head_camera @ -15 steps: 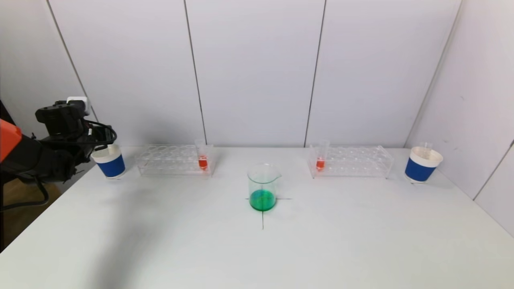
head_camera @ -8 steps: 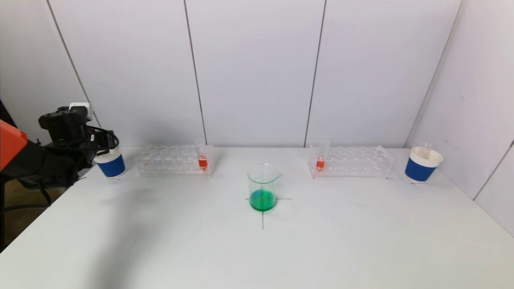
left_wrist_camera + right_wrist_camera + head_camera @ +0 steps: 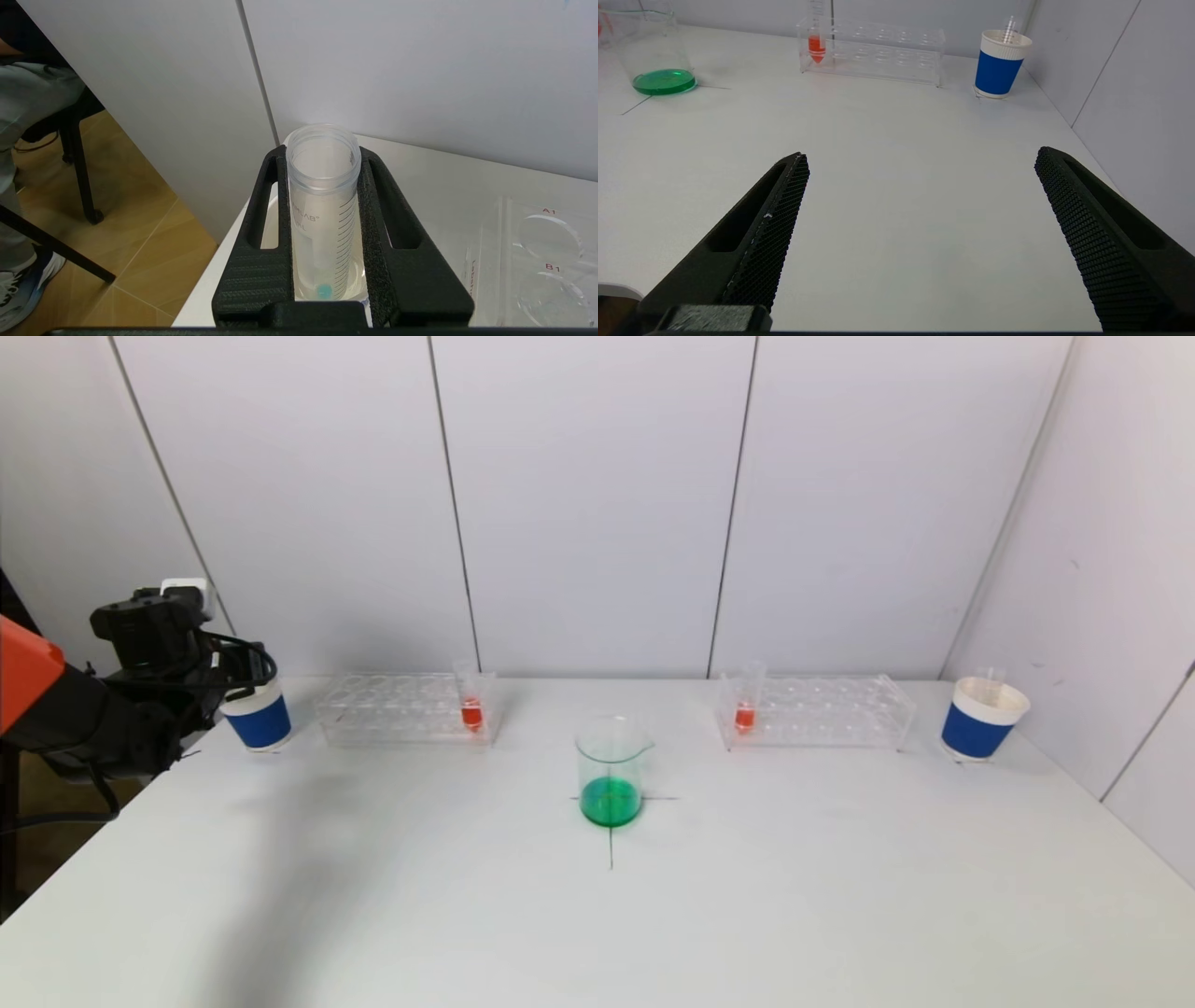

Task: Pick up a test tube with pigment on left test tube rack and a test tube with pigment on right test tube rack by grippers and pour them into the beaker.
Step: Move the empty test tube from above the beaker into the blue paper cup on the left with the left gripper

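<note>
Left pincer [image 3: 322, 242] is clamped on an emptied tube [image 3: 323, 205], upright over the left cup [image 3: 257, 714]. Right pincer [image 3: 920, 224] gapes empty, nearer the right cup, far ahead.

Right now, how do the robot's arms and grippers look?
The left arm is black with an orange cover and looped black cables. The left gripper and right gripper have matte black, tapering fingers with slotted cut-outs and mesh-textured inner pads.
</note>
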